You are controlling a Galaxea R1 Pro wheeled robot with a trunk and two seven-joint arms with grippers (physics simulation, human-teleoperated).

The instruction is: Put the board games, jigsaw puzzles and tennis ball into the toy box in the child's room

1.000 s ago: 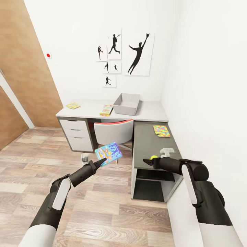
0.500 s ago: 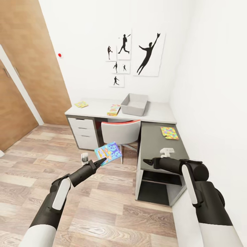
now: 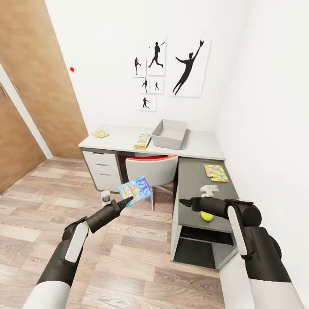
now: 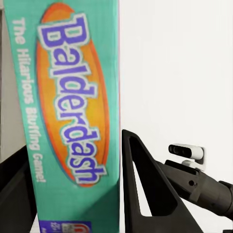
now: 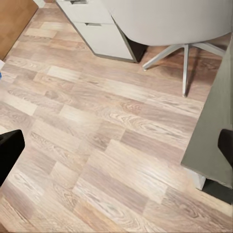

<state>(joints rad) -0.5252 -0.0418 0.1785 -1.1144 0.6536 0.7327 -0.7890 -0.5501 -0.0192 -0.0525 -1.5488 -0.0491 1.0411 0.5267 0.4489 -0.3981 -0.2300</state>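
**Balderdash box carried toward the L-shaped desk**

Head view: the left gripper pinches the lower corner of a blue board game box, holding it tilted in the air in front of the grey desk chair. The right gripper reaches toward the near edge of the dark side desk; whether it is spread or closed cannot be told here. A tennis ball sits on that desk, just beside the right forearm, and a colourful jigsaw puzzle lies flat farther along the same surface. On the light desk against the back wall stands the grey toy box, with a board game lying just to its left and a second jigsaw puzzle near the far left corner. Silhouette posters hang on the wall above.

Left wrist view: the teal "Balderdash" box stands upright between the dark fingers, clamped by them. The right arm crosses the white background.

Right wrist view: the fingertips sit at opposite edges of the picture, spread wide apart, over the wood floor. The chair's legs, the desk drawers and the dark desk edge show beyond.
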